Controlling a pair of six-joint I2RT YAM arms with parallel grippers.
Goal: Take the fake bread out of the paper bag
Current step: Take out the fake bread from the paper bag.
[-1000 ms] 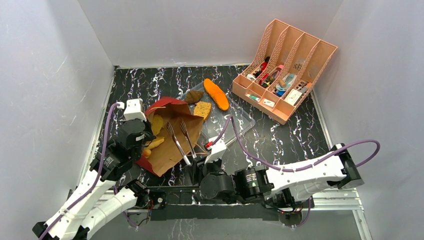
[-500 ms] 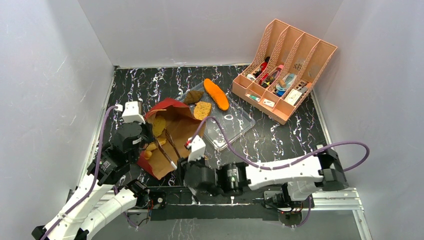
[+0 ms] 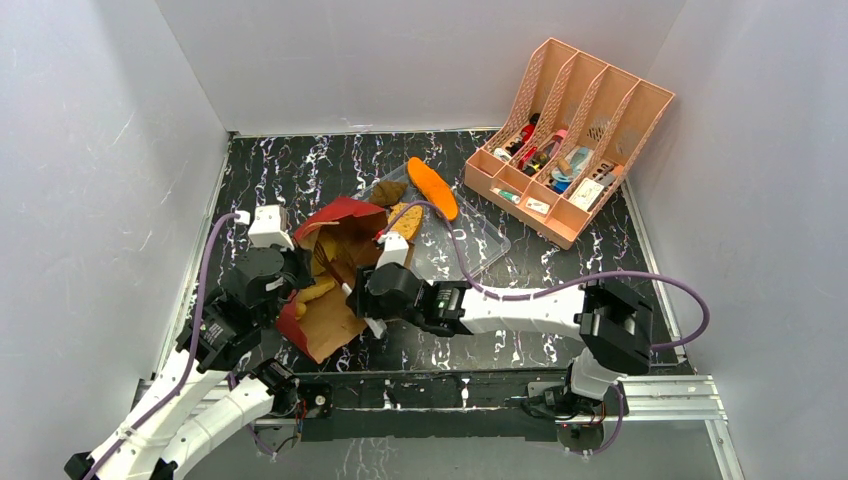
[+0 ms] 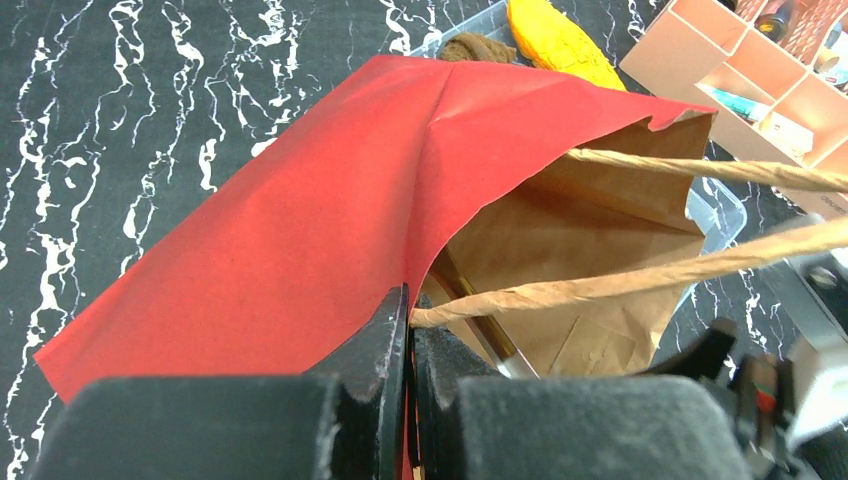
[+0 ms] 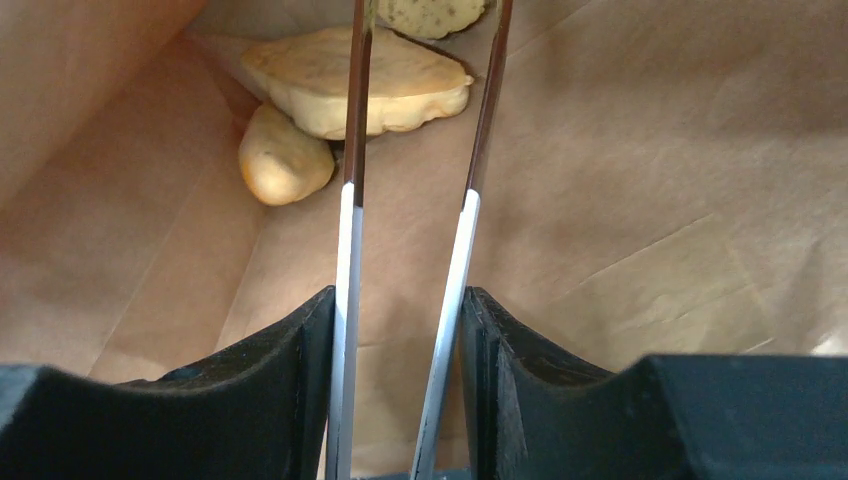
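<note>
Paper bag [image 4: 300, 230]: lies on the tabletop [image 3: 300, 170], red outside, brown inside, mouth open.
Left pincer [image 4: 408, 330]: pressed together on the bag's rim, beside a twisted handle.
Right pincer [image 5: 400, 310]: pinching metal tongs [image 5: 350, 200], whose two arms reach deep inside the bag.
Bread inside: flat tan piece [image 5: 400, 85] under the tong arms, small lump [image 5: 283, 160] touching it.
Bread outside: orange loaf [image 3: 432, 188], dark lump [image 3: 388, 192] and tan slice [image 3: 405, 220] on the clear tray [image 3: 480, 245] beside the bag.

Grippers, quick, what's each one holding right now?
Left gripper: closed, pinching the bag at its rim.
Right gripper: closed on tongs, which are inside the bag over the bread; whether they grip it cannot be told.
</note>
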